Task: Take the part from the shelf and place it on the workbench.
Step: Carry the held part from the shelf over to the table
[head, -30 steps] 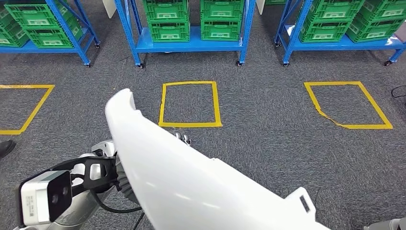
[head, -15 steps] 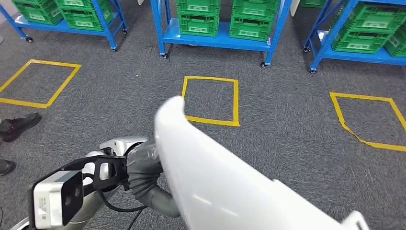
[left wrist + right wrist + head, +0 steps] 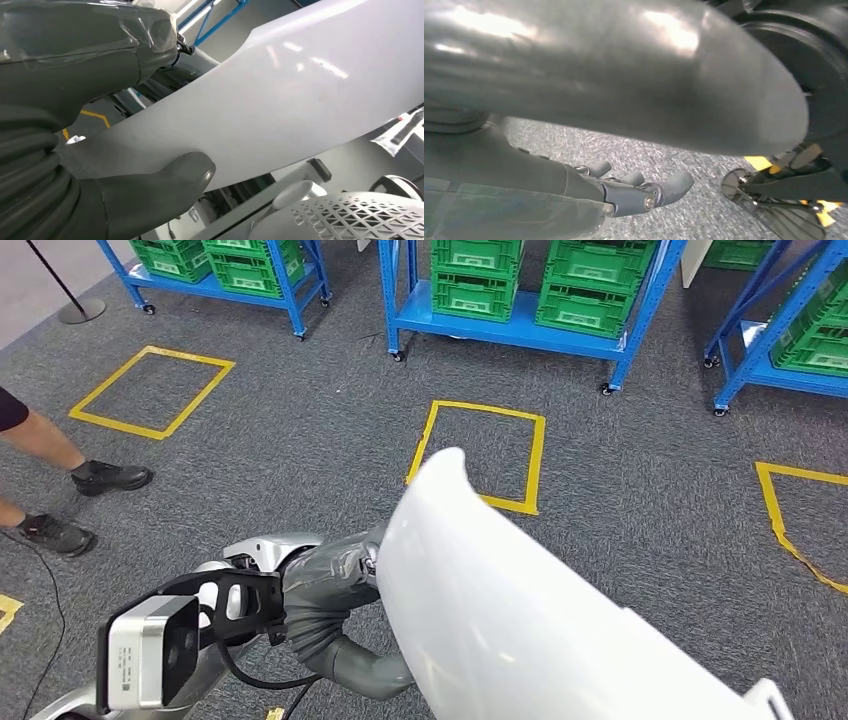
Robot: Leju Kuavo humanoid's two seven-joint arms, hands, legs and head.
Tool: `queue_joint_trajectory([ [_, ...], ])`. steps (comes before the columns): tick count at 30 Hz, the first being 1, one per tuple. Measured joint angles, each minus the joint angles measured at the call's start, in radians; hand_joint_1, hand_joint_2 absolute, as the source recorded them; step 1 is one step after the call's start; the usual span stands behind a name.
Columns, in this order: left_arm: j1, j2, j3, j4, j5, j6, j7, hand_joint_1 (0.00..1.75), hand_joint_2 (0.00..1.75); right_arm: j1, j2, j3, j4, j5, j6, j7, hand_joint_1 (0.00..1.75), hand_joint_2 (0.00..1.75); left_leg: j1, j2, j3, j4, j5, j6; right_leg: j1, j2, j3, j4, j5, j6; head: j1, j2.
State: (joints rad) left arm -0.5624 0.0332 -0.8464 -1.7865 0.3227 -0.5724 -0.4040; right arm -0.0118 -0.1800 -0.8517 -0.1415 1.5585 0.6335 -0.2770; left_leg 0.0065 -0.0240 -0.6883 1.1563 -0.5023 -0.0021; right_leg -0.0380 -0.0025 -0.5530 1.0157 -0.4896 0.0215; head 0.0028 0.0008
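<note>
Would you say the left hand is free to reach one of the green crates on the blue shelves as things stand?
Probably not: the left hand holds the large white part, and the green crates sit on blue shelves across a stretch of carpet.

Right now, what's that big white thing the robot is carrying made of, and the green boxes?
The white curved panel looks like glossy painted plastic or metal: smooth, with sharp light reflections. The green crates look like moulded plastic, matte, with ribbed, slotted walls.
</note>
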Motion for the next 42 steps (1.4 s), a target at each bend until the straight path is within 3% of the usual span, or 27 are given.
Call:
queue_joint_trajectory([
  [2, 0.005, 0.004, 0.0, 0.0, 0.0, -0.003, 0.0, 1.75, 1.75, 0.003, 0.0, 0.004, 0.0, -0.009, -0.003, -0.001, 0.0, 0.0, 0.003, 0.016, -0.054, 0.123, -0.049, -0.002, 0.006, -0.023, -0.002, 0.0, 0.0, -0.004, -0.001, 0.0],
  [3, 0.007, 0.006, -0.001, 0.0, 0.0, -0.004, 0.0, 1.75, 1.75, 0.003, 0.0, 0.004, 0.0, -0.014, -0.004, -0.001, 0.0, 0.0, 0.003, 0.017, -0.063, 0.148, -0.053, -0.001, 0.008, -0.035, -0.002, 0.0, -0.001, -0.005, -0.001, 0.0],
  [5, 0.008, 0.009, -0.001, 0.0, 0.0, -0.005, 0.0, 1.75, 1.75, 0.003, 0.002, 0.004, 0.0, -0.019, -0.006, -0.002, 0.0, 0.0, 0.002, 0.024, -0.027, 0.089, -0.014, 0.007, 0.013, -0.058, -0.002, 0.0, -0.002, -0.006, -0.001, 0.0],
  [6, 0.007, 0.01, -0.001, -0.002, 0.0, -0.005, 0.0, 1.75, 1.75, 0.001, 0.003, 0.005, 0.0, -0.022, -0.007, -0.002, 0.0, 0.0, -0.002, 0.038, 0.013, 0.016, 0.014, 0.015, 0.016, -0.069, -0.001, 0.0, -0.002, -0.006, -0.001, 0.0],
  [8, 0.006, 0.011, 0.0, -0.006, 0.0, -0.006, -0.001, 1.75, 1.75, 0.0, 0.005, 0.005, 0.0, -0.032, -0.014, -0.003, 0.0, 0.0, -0.015, 0.076, 0.075, -0.098, 0.039, 0.03, 0.021, -0.088, -0.001, -0.002, -0.002, -0.005, 0.0, 0.0],
  [9, 0.007, 0.011, 0.0, -0.009, -0.002, -0.007, -0.002, 1.75, 1.75, -0.001, 0.006, 0.003, 0.0, -0.041, -0.021, -0.004, 0.0, 0.0, -0.021, 0.089, 0.09, -0.13, 0.041, 0.036, 0.022, -0.099, -0.001, -0.003, -0.002, -0.004, 0.0, 0.0],
  [11, 0.012, 0.012, 0.003, -0.017, -0.012, -0.01, -0.004, 1.75, 1.75, -0.003, 0.009, -0.005, -0.001, -0.07, -0.041, -0.012, 0.0, 0.0, -0.027, 0.076, 0.09, -0.141, 0.044, 0.041, 0.023, -0.12, 0.002, -0.008, -0.001, 0.001, -0.001, 0.0],
  [12, 0.016, 0.013, 0.005, -0.022, -0.017, -0.012, -0.006, 1.75, 1.75, -0.005, 0.01, -0.014, -0.002, -0.087, -0.051, -0.015, 0.0, 0.0, -0.026, 0.065, 0.095, -0.149, 0.05, 0.043, 0.022, -0.118, 0.002, -0.007, -0.003, 0.005, -0.001, 0.0],
  [14, 0.023, 0.014, 0.01, -0.035, -0.024, -0.013, -0.009, 1.75, 1.75, -0.004, 0.012, -0.035, -0.003, -0.128, -0.065, -0.019, 0.0, 0.0, -0.02, 0.042, 0.106, -0.17, 0.065, 0.053, 0.019, -0.075, -0.015, 0.033, -0.028, 0.006, 0.0, 0.0],
  [16, 0.03, 0.014, 0.015, -0.044, -0.028, -0.016, -0.01, 1.75, 1.75, 0.002, 0.013, -0.068, -0.004, -0.181, -0.073, -0.006, 0.0, 0.0, -0.017, 0.018, 0.108, -0.177, 0.074, 0.06, 0.018, -0.02, -0.072, 0.152, -0.079, -0.001, 0.003, 0.0],
  [18, 0.046, 0.017, 0.021, -0.051, -0.034, -0.021, -0.01, 1.75, 1.75, 0.008, 0.016, -0.117, -0.008, -0.25, -0.076, 0.026, 0.0, 0.0, -0.018, -0.011, 0.106, -0.177, 0.075, 0.061, 0.016, -0.004, -0.127, 0.261, -0.111, 0.003, 0.005, 0.0],
  [19, 0.053, 0.018, 0.025, -0.055, -0.035, -0.023, -0.009, 1.75, 1.75, 0.009, 0.019, -0.145, -0.011, -0.28, -0.076, 0.042, 0.0, 0.0, -0.017, -0.026, 0.106, -0.176, 0.076, 0.06, 0.013, -0.003, -0.133, 0.267, -0.105, 0.01, 0.005, 0.0],
  [21, 0.06, 0.021, 0.031, -0.062, -0.037, -0.027, -0.008, 1.75, 1.75, 0.009, 0.025, -0.197, -0.02, -0.315, -0.075, 0.059, 0.0, 0.0, -0.014, -0.055, 0.105, -0.169, 0.074, 0.055, 0.004, 0.011, -0.09, 0.166, -0.053, 0.033, 0.005, 0.0],
  [22, 0.06, 0.021, 0.033, -0.066, -0.037, -0.03, -0.008, 1.75, 1.75, 0.009, 0.027, -0.216, -0.023, -0.32, -0.072, 0.063, 0.0, 0.0, -0.014, -0.068, 0.101, -0.16, 0.071, 0.05, -0.002, 0.032, -0.06, 0.098, -0.027, 0.042, 0.006, 0.0],
  [23, 0.061, 0.022, 0.034, -0.069, -0.038, -0.034, -0.008, 1.75, 1.75, 0.009, 0.029, -0.231, -0.026, -0.321, -0.069, 0.064, 0.0, 0.0, -0.015, -0.081, 0.096, -0.151, 0.068, 0.045, -0.006, 0.049, -0.035, 0.045, -0.009, 0.042, 0.006, 0.0],
  [25, 0.061, 0.022, 0.035, -0.074, -0.037, -0.044, -0.007, 1.75, 1.75, 0.009, 0.032, -0.247, -0.032, -0.31, -0.061, 0.062, 0.0, 0.0, -0.013, -0.103, 0.083, -0.139, 0.065, 0.032, -0.005, 0.062, -0.017, 0.008, 0.001, 0.028, 0.005, 0.0],
  [27, 0.061, 0.023, 0.035, -0.078, -0.034, -0.056, -0.007, 1.75, 1.75, 0.008, 0.033, -0.249, -0.035, -0.292, -0.055, 0.047, 0.0, 0.0, -0.008, -0.114, 0.074, -0.136, 0.066, 0.023, -0.001, 0.041, -0.017, 0.008, 0.005, 0.013, 0.004, 0.0],
  [29, 0.058, 0.025, 0.035, -0.084, -0.031, -0.063, -0.007, 1.75, 1.75, 0.008, 0.032, -0.248, -0.037, -0.28, -0.051, 0.032, 0.0, 0.0, -0.007, -0.072, 0.052, -0.097, 0.043, 0.013, -0.001, 0.02, -0.014, 0.006, 0.006, 0.001, -0.001, 0.0],
  [31, 0.056, 0.026, 0.034, -0.088, -0.03, -0.065, -0.007, 1.75, 1.75, 0.013, 0.029, -0.248, -0.039, -0.275, -0.05, 0.025, 0.0, 0.0, -0.004, -0.009, -0.004, 0.018, -0.014, 0.004, 0.003, -0.003, -0.012, 0.005, 0.004, -0.009, -0.008, 0.0],
  [33, 0.058, 0.028, 0.033, -0.089, -0.03, -0.065, -0.007, 1.75, 1.75, 0.019, 0.028, -0.248, -0.041, -0.272, -0.05, 0.023, 0.0, 0.0, 0.002, 0.013, -0.065, 0.135, -0.053, 0.0, 0.009, -0.029, -0.012, 0.005, 0.002, -0.014, -0.009, 0.0],
  [34, 0.059, 0.029, 0.032, -0.089, -0.03, -0.065, -0.007, 1.75, 1.75, 0.02, 0.027, -0.248, -0.041, -0.272, -0.05, 0.022, 0.0, 0.0, 0.003, 0.017, -0.075, 0.15, -0.049, 0.0, 0.011, -0.042, -0.011, 0.005, 0.0, -0.015, -0.009, 0.0],
  [35, 0.059, 0.03, 0.032, -0.089, -0.03, -0.065, -0.007, 1.75, 1.75, 0.02, 0.027, -0.248, -0.042, -0.27, -0.049, 0.02, 0.0, 0.0, 0.004, 0.021, -0.063, 0.124, -0.028, 0.001, 0.013, -0.054, -0.01, 0.005, -0.001, -0.016, -0.009, 0.0],
  [36, 0.058, 0.031, 0.032, -0.089, -0.029, -0.066, -0.007, 1.75, 1.75, 0.019, 0.027, -0.246, -0.042, -0.264, -0.048, 0.015, 0.0, 0.0, 0.003, 0.032, -0.03, 0.062, 0.003, 0.005, 0.014, -0.065, -0.008, 0.005, -0.002, -0.016, -0.009, 0.0],
  [38, 0.055, 0.031, 0.032, -0.092, -0.027, -0.072, -0.007, 1.75, 1.75, 0.019, 0.026, -0.235, -0.042, -0.242, -0.044, -0.006, 0.0, 0.0, -0.008, 0.077, 0.041, -0.071, 0.046, 0.015, 0.019, -0.085, -0.003, 0.005, -0.007, -0.012, -0.008, 0.0],
  [39, 0.053, 0.03, 0.031, -0.094, -0.024, -0.076, -0.007, 1.75, 1.75, 0.02, 0.024, -0.226, -0.042, -0.228, -0.043, -0.02, 0.0, 0.0, -0.014, 0.092, 0.061, -0.11, 0.053, 0.02, 0.021, -0.095, -0.002, 0.005, -0.009, -0.009, -0.008, 0.0],
  [40, 0.052, 0.03, 0.031, -0.096, -0.022, -0.079, -0.007, 1.75, 1.75, 0.021, 0.022, -0.214, -0.041, -0.214, -0.042, -0.032, 0.0, 0.0, -0.02, 0.096, 0.066, -0.124, 0.052, 0.023, 0.022, -0.105, -0.001, 0.004, -0.011, -0.005, -0.008, 0.0],
  [42, 0.052, 0.03, 0.03, -0.1, -0.017, -0.083, -0.006, 1.75, 1.75, 0.02, 0.016, -0.189, -0.037, -0.182, -0.044, -0.047, 0.0, 0.0, -0.022, 0.071, 0.069, -0.132, 0.056, 0.031, 0.021, -0.122, 0.003, 0.002, -0.015, 0.005, -0.008, 0.0],
])
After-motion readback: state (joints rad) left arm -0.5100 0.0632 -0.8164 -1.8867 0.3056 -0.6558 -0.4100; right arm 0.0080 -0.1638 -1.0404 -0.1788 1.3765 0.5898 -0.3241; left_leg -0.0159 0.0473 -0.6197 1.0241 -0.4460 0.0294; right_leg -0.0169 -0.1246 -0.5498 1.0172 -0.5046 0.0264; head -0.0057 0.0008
